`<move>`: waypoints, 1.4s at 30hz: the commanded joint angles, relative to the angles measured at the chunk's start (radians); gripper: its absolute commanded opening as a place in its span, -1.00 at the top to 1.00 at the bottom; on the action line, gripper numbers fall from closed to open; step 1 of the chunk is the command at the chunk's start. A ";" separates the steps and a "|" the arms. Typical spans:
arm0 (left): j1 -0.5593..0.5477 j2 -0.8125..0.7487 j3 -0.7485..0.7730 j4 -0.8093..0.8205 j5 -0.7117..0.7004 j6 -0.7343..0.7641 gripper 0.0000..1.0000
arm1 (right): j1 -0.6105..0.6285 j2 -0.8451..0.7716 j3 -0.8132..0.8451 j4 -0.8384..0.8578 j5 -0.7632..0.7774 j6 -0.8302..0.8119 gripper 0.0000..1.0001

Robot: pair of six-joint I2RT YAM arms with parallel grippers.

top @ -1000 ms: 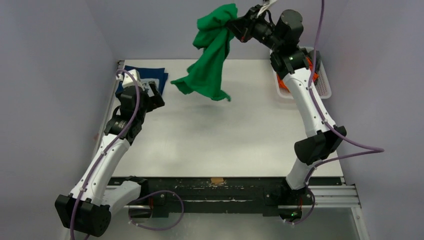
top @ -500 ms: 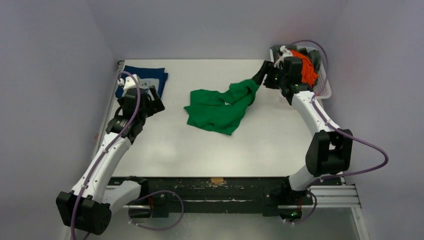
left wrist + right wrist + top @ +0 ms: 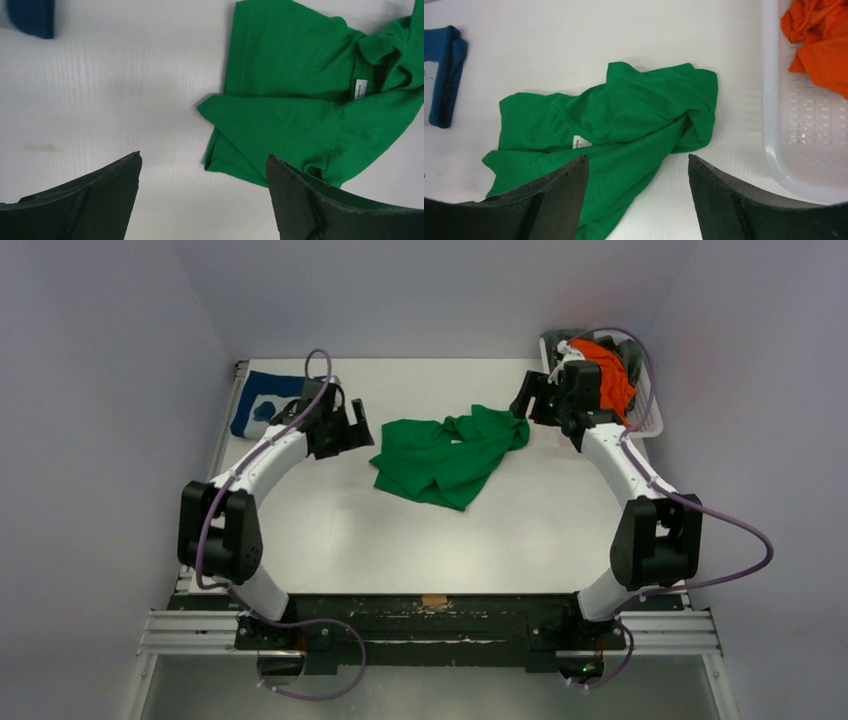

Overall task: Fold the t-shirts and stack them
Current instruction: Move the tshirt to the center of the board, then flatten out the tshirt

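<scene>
Green shirt (image 3: 445,458) crumpled mid-table btwn left gripper (image 3: 360,432) & right gripper (image 3: 520,405), both spread, empty. Neck label (image 3: 361,89) plain in wrist views; navy shirt (image 3: 262,405), far-left, a mere edge there, a broad patch overhead.

Green t-shirt (image 3: 445,452) crumpled mid-table, the one obstacle at centre — bare table (image 3: 400,545) from 4 through 8 o'clock of it. Navy t-shirt (image 3: 262,405) flat at 10 o'clock; basket (image 3: 771,115) with orange t-shirt (image 3: 610,380) blocks 2 o'clock. Left gripper (image 3: 352,430) flanks at 9, right gripper (image 3: 522,400) at 2 — jaws spread.
</scene>
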 commanded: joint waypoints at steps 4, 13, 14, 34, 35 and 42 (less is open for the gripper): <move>0.003 0.255 0.196 0.017 0.233 -0.056 -0.72 | 0.147 0.154 0.155 0.012 -0.036 -0.208 -0.38; 0.003 0.386 0.224 0.031 0.232 -0.097 -0.56 | 0.221 0.364 0.349 -0.021 -0.034 -0.215 -0.31; 0.003 0.398 0.229 0.035 0.230 -0.101 -0.54 | 0.222 0.374 0.356 -0.018 -0.040 -0.210 -0.31; 0.003 0.453 0.287 0.087 0.282 -0.088 1.00 | 0.335 0.604 0.569 -0.124 0.143 -0.398 -0.23; 0.003 0.437 0.280 0.087 0.281 -0.084 1.00 | 0.340 0.621 0.579 -0.121 0.166 -0.399 -0.23; 0.003 0.356 0.251 0.063 0.263 -0.058 1.00 | 0.354 0.671 0.603 -0.106 0.262 -0.372 0.31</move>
